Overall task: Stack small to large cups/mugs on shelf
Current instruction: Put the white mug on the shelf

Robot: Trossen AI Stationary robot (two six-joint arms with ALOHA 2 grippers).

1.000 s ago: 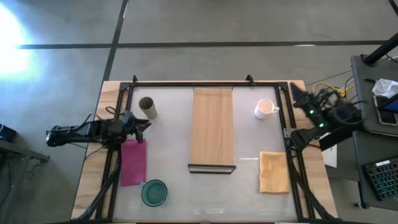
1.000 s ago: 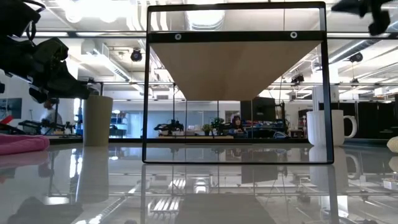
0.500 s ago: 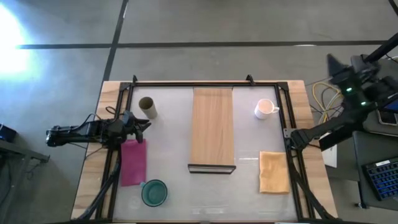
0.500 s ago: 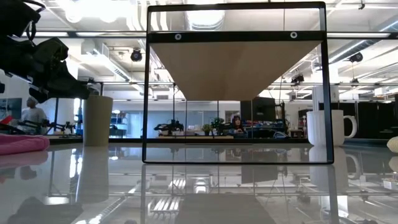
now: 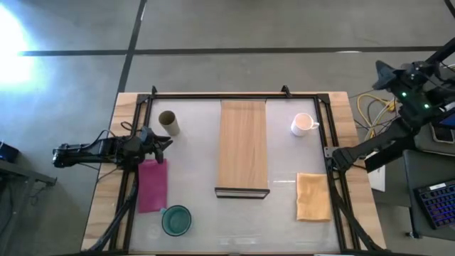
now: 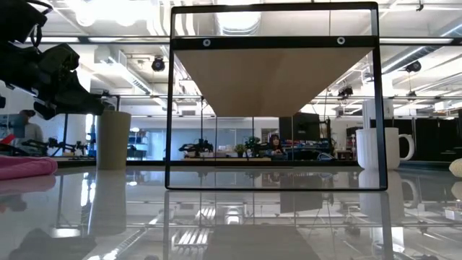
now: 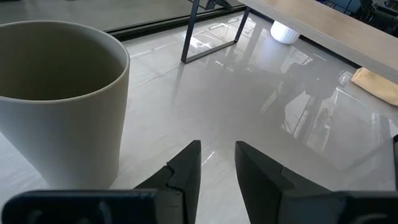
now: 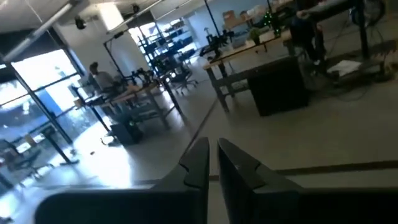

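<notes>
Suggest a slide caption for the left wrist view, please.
Left gripper, fingers nearly shut, beside the olive-brown cup; shelf beyond.

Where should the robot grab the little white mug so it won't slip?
Probably by the rim wall of the white mug, coming down from above. It stands upright with its mouth open to the top, and its handle sticks out on one side, so the jaws could pinch the wall opposite the handle.

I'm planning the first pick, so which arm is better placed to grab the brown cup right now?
Left. Its tool sits at the table's left edge right beside the brown cup, fingers nearly closed. The right tool is off beyond the table's right side, facing the room.
</notes>
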